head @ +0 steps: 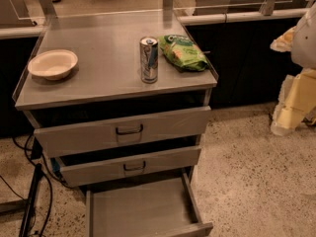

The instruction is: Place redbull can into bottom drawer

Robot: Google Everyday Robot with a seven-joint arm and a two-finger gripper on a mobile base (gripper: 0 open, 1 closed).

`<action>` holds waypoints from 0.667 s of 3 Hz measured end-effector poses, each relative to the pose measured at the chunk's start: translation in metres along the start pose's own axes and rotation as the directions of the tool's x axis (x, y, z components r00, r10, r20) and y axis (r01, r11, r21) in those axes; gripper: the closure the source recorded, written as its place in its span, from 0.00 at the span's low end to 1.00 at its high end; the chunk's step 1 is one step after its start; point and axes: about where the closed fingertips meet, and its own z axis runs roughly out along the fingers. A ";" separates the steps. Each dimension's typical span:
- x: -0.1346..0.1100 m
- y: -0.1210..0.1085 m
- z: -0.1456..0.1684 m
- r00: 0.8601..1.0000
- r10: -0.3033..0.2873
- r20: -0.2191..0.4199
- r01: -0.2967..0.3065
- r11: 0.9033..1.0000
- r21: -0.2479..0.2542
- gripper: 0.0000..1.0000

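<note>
The redbull can [149, 59] stands upright on the grey cabinet top [98, 48], near its front edge, right of centre. The bottom drawer [140, 209] is pulled far out below the two upper drawers, and its flat floor is bare. My gripper [285, 117] hangs at the right edge of the view, over the floor, well to the right of the cabinet and at least as high as the can. It holds nothing that I can see.
A green snack bag [183, 52] lies just right of the can. A white bowl [52, 63] sits at the top's left. The top drawer [126, 131] and middle drawer [131, 166] are slightly out. Cables [34, 191] lie on the floor at left.
</note>
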 end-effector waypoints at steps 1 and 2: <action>0.000 0.000 0.000 1.000 0.000 0.000 0.000 1.000 0.000 0.00; -0.014 -0.007 0.015 0.999 0.005 0.043 -0.005 1.000 -0.010 0.00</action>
